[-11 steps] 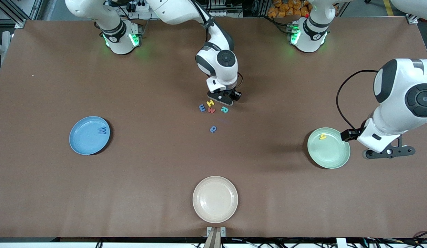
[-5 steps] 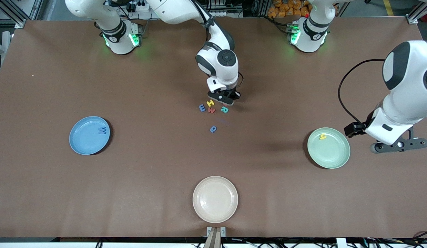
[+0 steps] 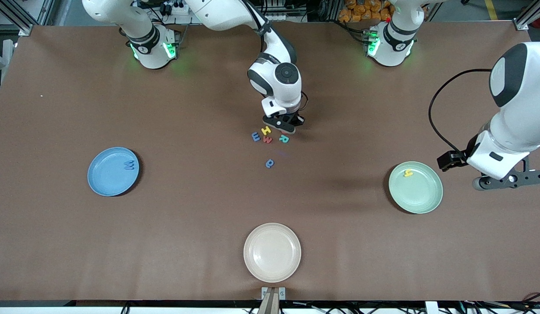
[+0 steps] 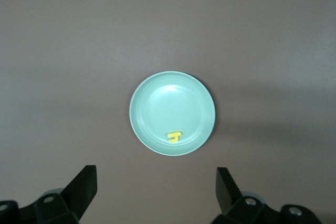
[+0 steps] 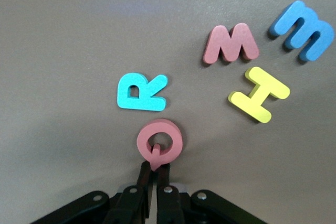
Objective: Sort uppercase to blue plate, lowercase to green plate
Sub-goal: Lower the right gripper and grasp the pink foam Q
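My right gripper (image 3: 287,127) is low over the letter cluster in mid-table, shut on the tail edge of the red Q (image 5: 160,141). Beside it lie the green R (image 3: 283,139), yellow H (image 3: 266,130), red m (image 3: 267,139) and blue m (image 3: 256,136). The blue a (image 3: 270,163) lies alone, nearer the camera. A blue W (image 3: 129,165) rests in the blue plate (image 3: 105,174). The green plate (image 3: 420,194) holds the yellow h (image 3: 408,173). My left gripper (image 3: 509,179) hangs open and empty past the green plate, toward the left arm's end of the table.
A cream-white plate (image 3: 272,252) sits near the table's front edge, in the middle. The left arm's black cable (image 3: 431,126) loops above the table by the green plate. Both robot bases stand along the top edge.
The right gripper's fingers have closed onto the red Q. The left arm has drawn away from the green plate toward its end of the table.
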Robot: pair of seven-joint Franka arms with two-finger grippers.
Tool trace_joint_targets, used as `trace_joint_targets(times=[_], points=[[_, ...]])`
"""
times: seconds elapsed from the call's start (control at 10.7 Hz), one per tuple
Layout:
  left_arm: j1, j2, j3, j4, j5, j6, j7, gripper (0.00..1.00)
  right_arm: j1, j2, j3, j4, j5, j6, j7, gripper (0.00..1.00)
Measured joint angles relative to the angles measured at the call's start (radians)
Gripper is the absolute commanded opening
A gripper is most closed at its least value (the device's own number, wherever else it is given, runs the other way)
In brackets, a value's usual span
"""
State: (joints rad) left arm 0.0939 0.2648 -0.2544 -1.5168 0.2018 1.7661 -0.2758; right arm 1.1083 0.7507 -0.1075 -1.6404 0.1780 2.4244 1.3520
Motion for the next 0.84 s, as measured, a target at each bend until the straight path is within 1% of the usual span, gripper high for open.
trace_joint_targets(times=[0.37,0.56,0.84], points=[[0.000,-0.003,-0.007,0.002,-0.009,0.000,0.000,1.00,0.000,0.001,-0.001,0.012,-0.001,-0.004,-0.001,0.00],[-0.001,-0.005,-0.029,0.002,-0.009,0.000,0.000,1.00,0.000,0.002,-0.004,0.043,-0.002,-0.056,-0.004,0.00],[-0.002,-0.008,-0.041,0.002,-0.009,0.000,0.000,1.00,-0.006,0.000,-0.013,0.081,-0.002,-0.129,-0.031,0.00]])
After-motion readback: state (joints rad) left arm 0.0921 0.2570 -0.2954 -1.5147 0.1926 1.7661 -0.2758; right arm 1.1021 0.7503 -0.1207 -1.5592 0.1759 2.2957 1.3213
